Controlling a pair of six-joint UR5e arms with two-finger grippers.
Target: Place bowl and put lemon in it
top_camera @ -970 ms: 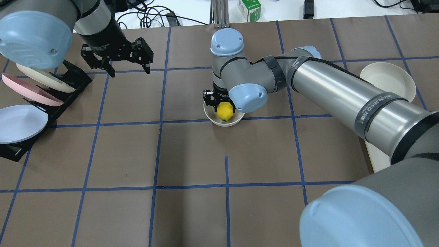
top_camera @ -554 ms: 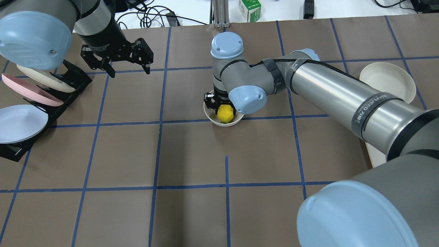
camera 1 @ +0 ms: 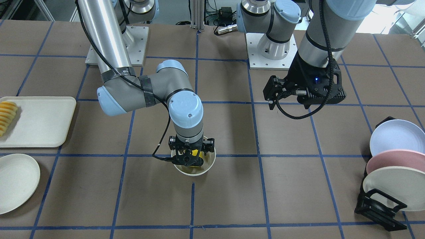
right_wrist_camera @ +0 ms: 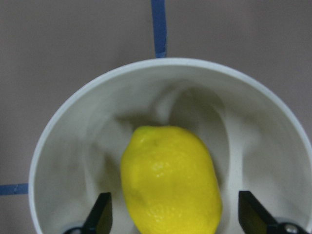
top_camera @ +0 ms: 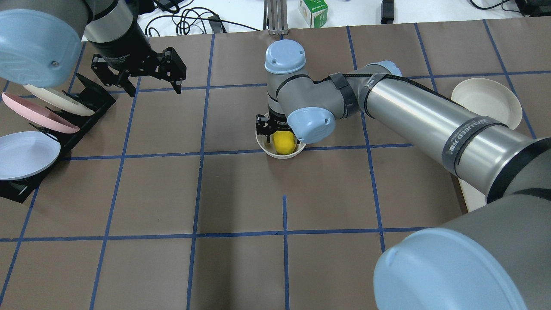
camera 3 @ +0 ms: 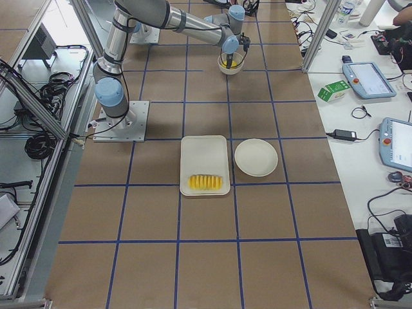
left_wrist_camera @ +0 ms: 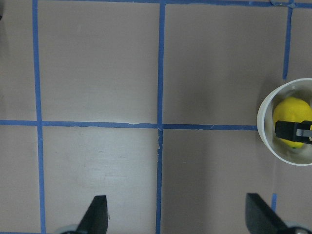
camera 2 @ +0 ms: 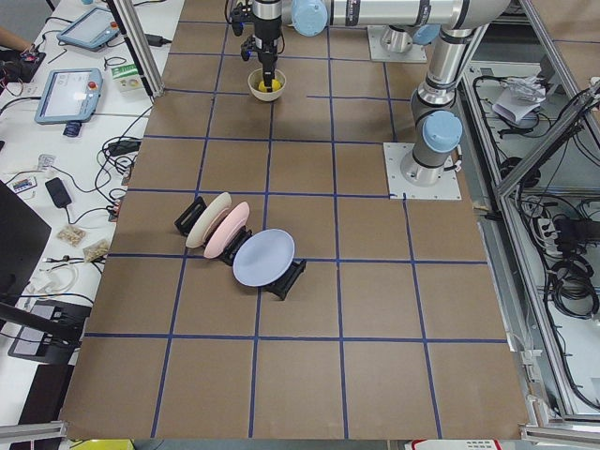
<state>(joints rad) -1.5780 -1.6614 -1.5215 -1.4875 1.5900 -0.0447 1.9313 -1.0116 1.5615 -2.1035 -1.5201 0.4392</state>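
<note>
The cream-white bowl (top_camera: 275,155) stands near the table's middle on a blue tape line. The yellow lemon (top_camera: 284,143) lies inside it. My right gripper (top_camera: 282,140) points straight down into the bowl. In the right wrist view the lemon (right_wrist_camera: 170,180) rests on the bowl's glossy inside (right_wrist_camera: 195,97), and the fingertips (right_wrist_camera: 100,214) stand apart on either side of it with gaps, so the gripper (right_wrist_camera: 175,217) is open. My left gripper (top_camera: 153,86) hovers open and empty at the far left; its wrist view shows the bowl (left_wrist_camera: 268,141) and lemon (left_wrist_camera: 287,109) at the right edge.
A black rack (top_camera: 86,107) with upright cream, pink and pale-blue plates stands at the left. A flat cream plate (top_camera: 486,101) sits at the right. A cream tray (camera 1: 40,122) holds sliced orange-yellow food (camera 1: 6,116). A green carton (top_camera: 313,10) is beyond the far edge.
My left gripper has moved a little toward the far left, still open. The right gripper stays over the bowl, and the lemon sits slightly lower in it.
</note>
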